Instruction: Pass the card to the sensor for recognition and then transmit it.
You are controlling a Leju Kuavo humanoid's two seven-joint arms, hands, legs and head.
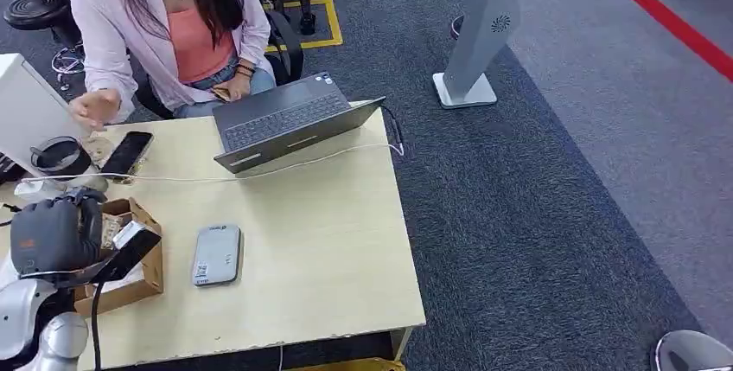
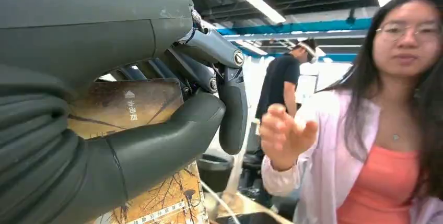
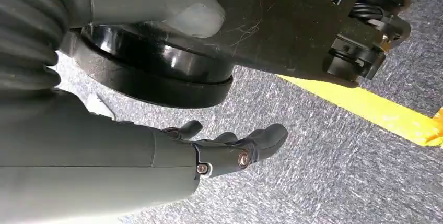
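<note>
A pale wooden counter (image 1: pixel 328 276) fills the left and centre of the head view, with dark carpet to the right. At the lower left of the frame the left robot hand (image 1: pixel 56 234) hovers over an open cardboard box (image 1: pixel 143 278) that sits at the counter's left edge. In the left wrist view the left robot hand (image 2: pixel 156 125) grasps the card (image 2: pixel 125 106), a brown printed card pinched between the thick thumb below and the darker fingers (image 2: pixel 230 98) above. The card is held flat against the fingers, which likely keeps its face free to be shown to a reader. The lower part of the same card shows below the thumb; whether the box holds more cards cannot be told.

Just right of the box, in the lower centre-left of the head view, a small grey sensor (image 1: pixel 216 254) lies flat on the counter, apart from the box. It is placed near the box, probably so the card needs only a short move.

At the upper left a person (image 1: pixel 173 25) sits behind an open laptop (image 1: pixel 285 120), one hand (image 1: pixel 95 107) raised over the counter, perhaps ready to receive the card. A dark phone (image 1: pixel 127 153) lies near that hand.

The right robot hand (image 3: pixel 230 148) hangs over the carpet floor, released, fingers apart and holding nothing.
</note>
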